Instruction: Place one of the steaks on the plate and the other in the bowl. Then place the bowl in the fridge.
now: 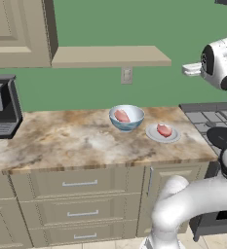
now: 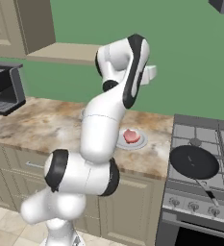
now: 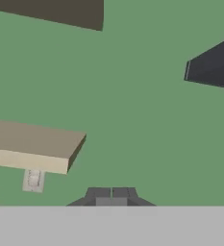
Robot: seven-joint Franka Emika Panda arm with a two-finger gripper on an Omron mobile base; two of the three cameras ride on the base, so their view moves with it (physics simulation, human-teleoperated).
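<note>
Two steaks: one (image 1: pixel 121 115) lies in the single bowl (image 1: pixel 127 118), one (image 1: pixel 164 130) on the single plate (image 1: pixel 162 133). One frying pan (image 2: pixel 193 162) sits on one stove (image 2: pixel 200 168). One coffee machine (image 1: pixel 0 107), possibly; it is cut off at the edge. One wall outlet (image 1: pixel 126 75).

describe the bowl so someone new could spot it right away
On the marbled counter left of the stove, below the wall outlet, sits the bowl. It is deep, blue outside, holding a steak, unlike the flat plate beside it.
</note>
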